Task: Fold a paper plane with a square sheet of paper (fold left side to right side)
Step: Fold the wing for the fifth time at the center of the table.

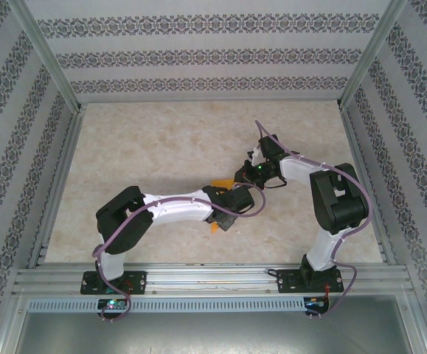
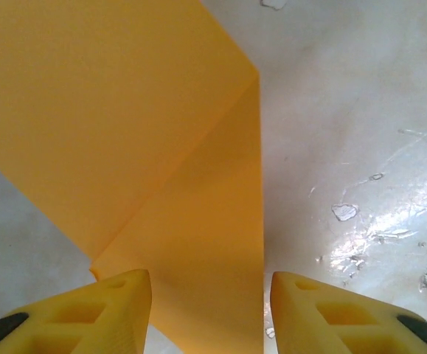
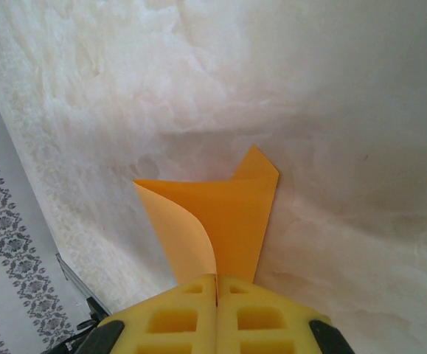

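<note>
The orange square sheet of paper (image 2: 161, 147) lies partly folded on the table, with a slanted crease and a long straight right edge. My left gripper (image 2: 212, 295) hangs open over its near end; the strip runs between the yellow fingers (image 2: 125, 310), which stand apart. My right gripper (image 3: 217, 284) is shut on a lifted flap of the sheet (image 3: 228, 214), which curls up into the seam between its pads. From above, the two grippers meet at mid-table: the left gripper (image 1: 226, 215), the right gripper (image 1: 247, 174), with bits of the paper (image 1: 223, 184) showing between them.
The pale marbled table (image 1: 147, 155) is walled by patterned panels on three sides and metal rails (image 1: 198, 279) at the near edge. Chipped spots (image 2: 344, 212) mark the surface to the right of the left gripper. Open room lies to the left and at the back.
</note>
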`<action>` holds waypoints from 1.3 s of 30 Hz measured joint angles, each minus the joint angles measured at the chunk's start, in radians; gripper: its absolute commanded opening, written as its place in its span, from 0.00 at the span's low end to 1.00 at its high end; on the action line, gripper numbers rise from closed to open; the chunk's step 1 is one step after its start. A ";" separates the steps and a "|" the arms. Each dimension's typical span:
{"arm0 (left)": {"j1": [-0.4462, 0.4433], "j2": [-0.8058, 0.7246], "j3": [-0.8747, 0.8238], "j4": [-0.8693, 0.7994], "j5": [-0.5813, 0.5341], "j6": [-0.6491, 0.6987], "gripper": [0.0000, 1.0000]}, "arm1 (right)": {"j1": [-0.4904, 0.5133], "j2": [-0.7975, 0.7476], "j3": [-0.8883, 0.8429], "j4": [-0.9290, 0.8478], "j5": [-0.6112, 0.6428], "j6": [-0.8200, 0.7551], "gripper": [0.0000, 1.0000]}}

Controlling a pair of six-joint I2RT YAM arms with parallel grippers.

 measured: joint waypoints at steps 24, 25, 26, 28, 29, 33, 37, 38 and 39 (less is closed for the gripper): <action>0.001 0.000 -0.026 0.001 -0.022 -0.034 0.03 | -0.015 -0.005 -0.006 -0.003 0.051 -0.007 0.31; 0.001 0.000 -0.028 0.002 -0.021 -0.034 0.01 | -0.022 -0.016 -0.012 -0.008 0.064 -0.010 0.35; 0.003 0.000 -0.029 0.003 -0.018 -0.034 0.00 | -0.030 -0.029 -0.019 -0.011 0.076 -0.011 0.37; 0.008 0.000 -0.037 0.010 -0.001 -0.034 0.00 | -0.055 -0.068 -0.035 -0.018 0.105 -0.018 0.42; 0.011 -0.002 -0.042 0.016 0.011 -0.034 0.00 | -0.068 -0.088 -0.043 -0.019 0.116 -0.021 0.43; 0.052 -0.024 -0.073 0.058 0.095 -0.035 0.00 | -0.130 -0.189 -0.088 -0.021 0.164 -0.052 0.50; 0.132 -0.064 -0.102 0.125 0.236 -0.054 0.00 | -0.169 -0.262 -0.135 -0.021 0.203 -0.088 0.57; 0.151 -0.071 -0.110 0.143 0.267 -0.064 0.00 | -0.171 -0.272 -0.148 -0.018 0.208 -0.093 0.57; 0.171 -0.078 -0.121 0.165 0.307 -0.076 0.00 | -0.171 -0.283 -0.163 -0.014 0.213 -0.101 0.58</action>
